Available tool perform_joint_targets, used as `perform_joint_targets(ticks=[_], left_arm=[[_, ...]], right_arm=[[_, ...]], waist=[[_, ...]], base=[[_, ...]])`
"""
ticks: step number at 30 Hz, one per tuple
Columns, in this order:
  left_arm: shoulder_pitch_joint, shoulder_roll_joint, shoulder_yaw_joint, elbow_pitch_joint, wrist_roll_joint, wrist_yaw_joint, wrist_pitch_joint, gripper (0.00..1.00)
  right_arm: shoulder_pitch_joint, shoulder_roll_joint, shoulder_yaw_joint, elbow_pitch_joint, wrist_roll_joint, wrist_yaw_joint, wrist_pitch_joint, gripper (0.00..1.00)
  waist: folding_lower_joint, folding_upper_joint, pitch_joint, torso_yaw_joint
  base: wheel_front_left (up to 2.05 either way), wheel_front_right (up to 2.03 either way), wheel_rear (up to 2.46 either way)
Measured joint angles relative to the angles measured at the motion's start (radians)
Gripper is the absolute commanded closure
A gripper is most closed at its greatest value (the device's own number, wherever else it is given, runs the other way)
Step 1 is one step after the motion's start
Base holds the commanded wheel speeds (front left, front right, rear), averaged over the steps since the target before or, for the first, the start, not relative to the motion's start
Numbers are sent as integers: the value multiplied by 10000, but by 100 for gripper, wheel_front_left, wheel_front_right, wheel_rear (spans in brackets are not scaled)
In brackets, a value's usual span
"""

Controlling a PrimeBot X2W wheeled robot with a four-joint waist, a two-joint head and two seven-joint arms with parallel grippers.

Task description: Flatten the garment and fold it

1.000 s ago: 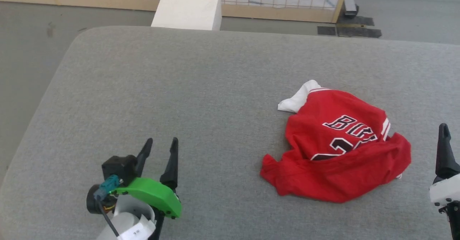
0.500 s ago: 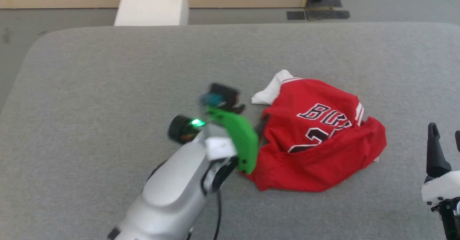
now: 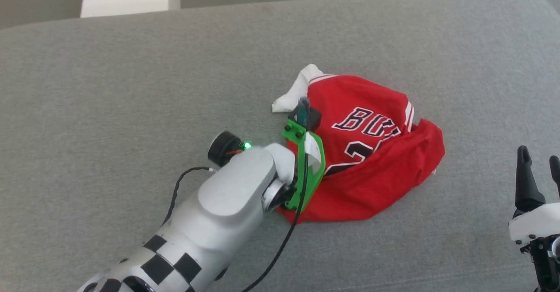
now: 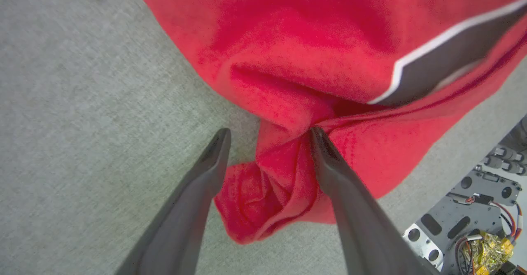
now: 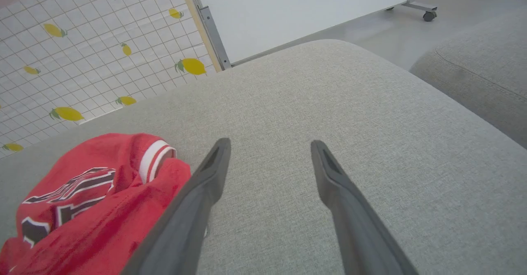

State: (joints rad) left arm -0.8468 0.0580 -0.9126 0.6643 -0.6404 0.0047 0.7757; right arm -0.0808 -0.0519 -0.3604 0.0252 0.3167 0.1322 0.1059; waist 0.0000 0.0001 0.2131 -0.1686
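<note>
- garment (image 3: pixel 372 152) sits crumpled in a heap on the grey cushion (image 3: pixel 131 86)
- left gripper (image 4: pixel 269 130): 2 fingers spread wide, straddling a bunched red fold at its edge
- right gripper (image 5: pixel 269 143): spread wide too, holding nothing, over bare cushion just beside the garment

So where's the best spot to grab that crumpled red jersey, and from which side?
Probably the bunched fold at the red jersey's left edge, approached from the robot's left and from above. There the cloth is gathered into a raised ridge at the heap's rim, thick enough to pinch. The open left end effector has a finger on either side of it.
</note>
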Motion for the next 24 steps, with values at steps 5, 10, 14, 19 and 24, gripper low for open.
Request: perform_joint_targets(ticks=[5,10,14,19,24], left_arm=[[7,-36,-148,426,-38,-35,186,52],[71,-58,387,458,-639,-21,-288,100],[270,-71,1058,219,-1346,73,-1106,100],[252,40,2157,-474,-1814,385,-2318,100],[411,825,3386,-1377,-2253,984,-3208,100]], right_arm=[[-32,0,-25,92,12,0,-98,0],[-212,-2,-2,228,12,0,-186,0],[-224,2,-88,336,19,0,-199,0],[-213,-2,-184,374,-38,0,-196,0],[-194,6,-65,368,-88,0,-180,0]], waist=[[0,0,283,-143],[0,0,377,-47],[0,0,312,216],[0,0,155,718],[0,0,-106,1293]], base=[[0,0,0],[0,0,0],[0,0,0],[0,0,0],[0,0,0]])
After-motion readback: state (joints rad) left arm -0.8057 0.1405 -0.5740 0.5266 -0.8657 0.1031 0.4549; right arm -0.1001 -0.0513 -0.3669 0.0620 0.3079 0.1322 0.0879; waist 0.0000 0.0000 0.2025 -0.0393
